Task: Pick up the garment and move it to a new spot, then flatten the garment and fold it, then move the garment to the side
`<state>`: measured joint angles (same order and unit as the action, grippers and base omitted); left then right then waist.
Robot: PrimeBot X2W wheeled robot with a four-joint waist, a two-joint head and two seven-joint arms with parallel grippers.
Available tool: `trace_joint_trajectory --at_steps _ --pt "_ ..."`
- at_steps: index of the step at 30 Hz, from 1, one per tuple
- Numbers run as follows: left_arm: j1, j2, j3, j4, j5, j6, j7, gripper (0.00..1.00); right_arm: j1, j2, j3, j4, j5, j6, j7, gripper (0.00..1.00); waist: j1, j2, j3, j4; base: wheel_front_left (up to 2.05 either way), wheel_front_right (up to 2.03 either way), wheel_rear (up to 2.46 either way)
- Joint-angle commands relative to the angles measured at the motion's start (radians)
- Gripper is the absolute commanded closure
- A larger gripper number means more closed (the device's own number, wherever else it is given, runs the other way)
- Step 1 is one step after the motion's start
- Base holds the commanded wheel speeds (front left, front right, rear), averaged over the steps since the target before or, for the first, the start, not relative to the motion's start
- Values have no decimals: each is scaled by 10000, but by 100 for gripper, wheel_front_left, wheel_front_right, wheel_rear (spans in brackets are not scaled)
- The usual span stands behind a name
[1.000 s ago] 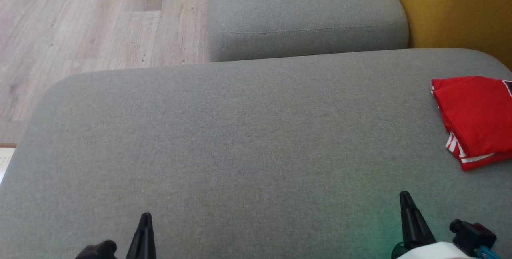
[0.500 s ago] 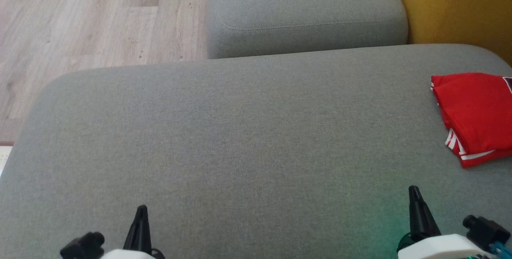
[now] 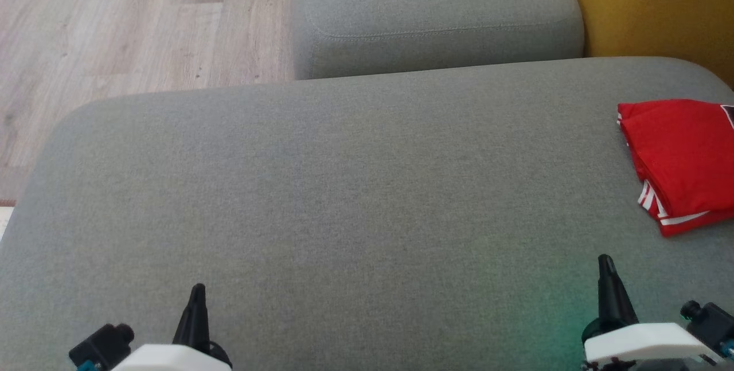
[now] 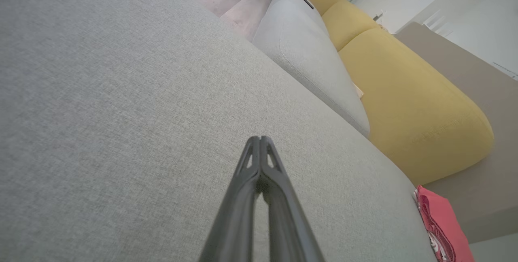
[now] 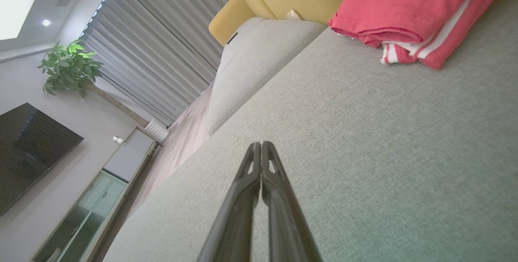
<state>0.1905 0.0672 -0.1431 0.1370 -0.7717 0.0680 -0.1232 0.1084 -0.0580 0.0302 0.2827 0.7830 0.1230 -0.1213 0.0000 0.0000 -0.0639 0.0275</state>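
The garment is red with white stripes and lies folded at the right edge of the grey sofa cushion. It also appears in the right wrist view as a folded red garment and at the lower right of the left wrist view as the garment. My left gripper is low at the left, shut and empty, over bare cushion. My right gripper is low at the right, shut and empty, a short way in front of the garment. Both wrist views show the left gripper and the right gripper with fingers pressed together.
A second grey cushion sits behind the first. A yellow cushion stands at the back right. Wooden floor lies beyond the cushion's left edge. The right wrist view shows curtains, a plant and a dark screen.
The head camera has tilted, shifting the whole picture upward slightly. More of both wrists' white housings shows at the bottom. The garment lies where it was.
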Motion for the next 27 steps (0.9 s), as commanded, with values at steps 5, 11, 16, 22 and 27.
trace_joint_trajectory --at_steps 5,11,16,22,27 --pt "-717 154 382 -170 -766 -227 146 100 -679 -164 -33 -348 761 36 186 100 0 0 48 -20 0 0 0" --pt "-918 160 531 -60 -1495 -386 308 100 -810 -168 -125 -353 1470 40 353 100 0 0 105 -43 0 0 0" --pt "-1086 162 658 32 -2101 -519 445 100 -920 -170 -203 -357 2059 43 494 100 0 0 152 -63 0 0 0" --pt "-1287 164 814 143 -2826 -679 612 100 -1051 -171 -299 -362 2765 47 664 100 0 0 208 -86 0 0 0" --pt "-1422 164 919 217 -3308 -785 724 100 -1139 -170 -364 -365 3234 49 778 100 0 0 246 -101 0 0 0"
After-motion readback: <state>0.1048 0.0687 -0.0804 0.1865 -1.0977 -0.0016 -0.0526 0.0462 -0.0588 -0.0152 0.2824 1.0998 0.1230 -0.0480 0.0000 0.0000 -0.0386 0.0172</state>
